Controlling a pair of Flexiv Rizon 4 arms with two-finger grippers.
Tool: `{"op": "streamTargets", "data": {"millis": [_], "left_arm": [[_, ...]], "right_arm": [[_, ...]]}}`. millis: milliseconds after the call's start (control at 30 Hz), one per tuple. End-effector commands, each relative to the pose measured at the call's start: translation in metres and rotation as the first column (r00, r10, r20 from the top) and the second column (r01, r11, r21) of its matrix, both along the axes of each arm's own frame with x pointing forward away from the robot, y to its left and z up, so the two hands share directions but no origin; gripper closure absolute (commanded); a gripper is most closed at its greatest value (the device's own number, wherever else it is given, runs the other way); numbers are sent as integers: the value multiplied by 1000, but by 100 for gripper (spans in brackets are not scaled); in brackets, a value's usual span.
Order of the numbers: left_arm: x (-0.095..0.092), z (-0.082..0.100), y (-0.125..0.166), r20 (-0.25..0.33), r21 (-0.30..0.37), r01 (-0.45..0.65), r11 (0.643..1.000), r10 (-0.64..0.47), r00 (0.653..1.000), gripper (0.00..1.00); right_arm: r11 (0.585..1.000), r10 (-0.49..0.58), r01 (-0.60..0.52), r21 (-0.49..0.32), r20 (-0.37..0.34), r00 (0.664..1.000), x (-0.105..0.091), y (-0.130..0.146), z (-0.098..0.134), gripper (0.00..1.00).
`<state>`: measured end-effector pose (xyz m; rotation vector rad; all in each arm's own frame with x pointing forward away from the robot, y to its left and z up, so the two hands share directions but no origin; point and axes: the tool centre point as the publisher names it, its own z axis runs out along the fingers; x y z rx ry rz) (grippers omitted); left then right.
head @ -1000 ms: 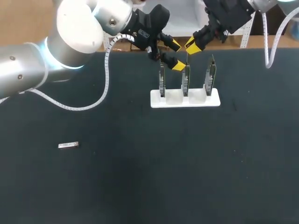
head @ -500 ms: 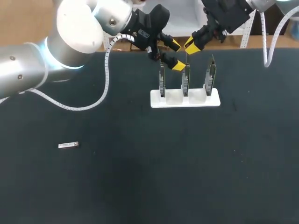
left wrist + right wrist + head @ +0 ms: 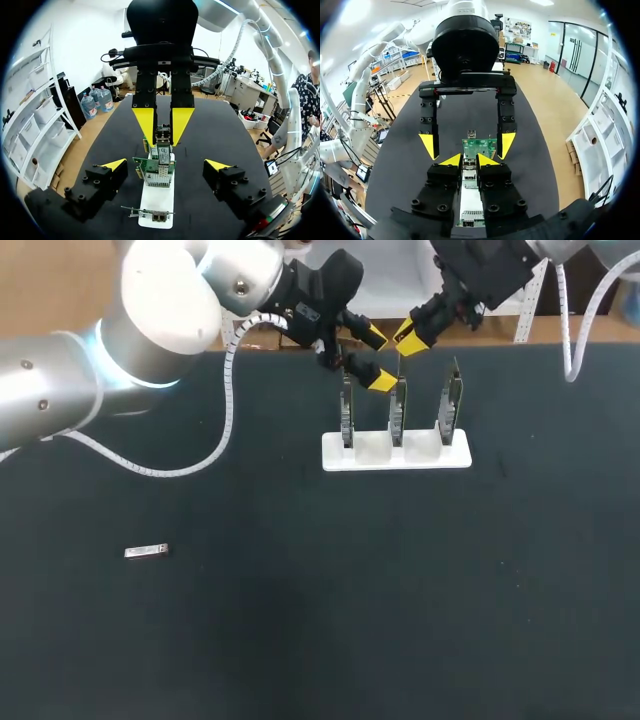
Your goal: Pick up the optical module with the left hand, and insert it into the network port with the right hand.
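The optical module (image 3: 146, 552) lies flat on the dark surface (image 3: 300, 620), well to the left of the white holder (image 3: 396, 452) that carries three upright boards (image 3: 398, 405). The left fingers (image 3: 383, 381) are spread wide just above the holder's left end. The right fingers (image 3: 413, 340) hang above its middle; I cannot tell whether they pinch anything.

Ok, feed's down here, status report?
Left gripper open, empty, by the green circuit boards. Right gripper shut on small grey optical module over middle board. Second silver module lies on black table; nothing blocking.
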<state>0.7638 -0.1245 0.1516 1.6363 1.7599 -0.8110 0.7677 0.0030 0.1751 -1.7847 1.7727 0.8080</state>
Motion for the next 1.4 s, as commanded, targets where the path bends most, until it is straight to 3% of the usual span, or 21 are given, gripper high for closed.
{"op": "streamTargets", "data": {"millis": [33,1400], "left_arm": [[2,0,-1,-3,5,2,1000,-2,1000,0],[2,0,-1,-3,5,2,1000,-2,1000,0]], "right_arm": [[1000,-1,1,0,-1,1000,-1,0,0,100],[1000,-24,24,-8,3,1000,-2,1,-5,100]]}}
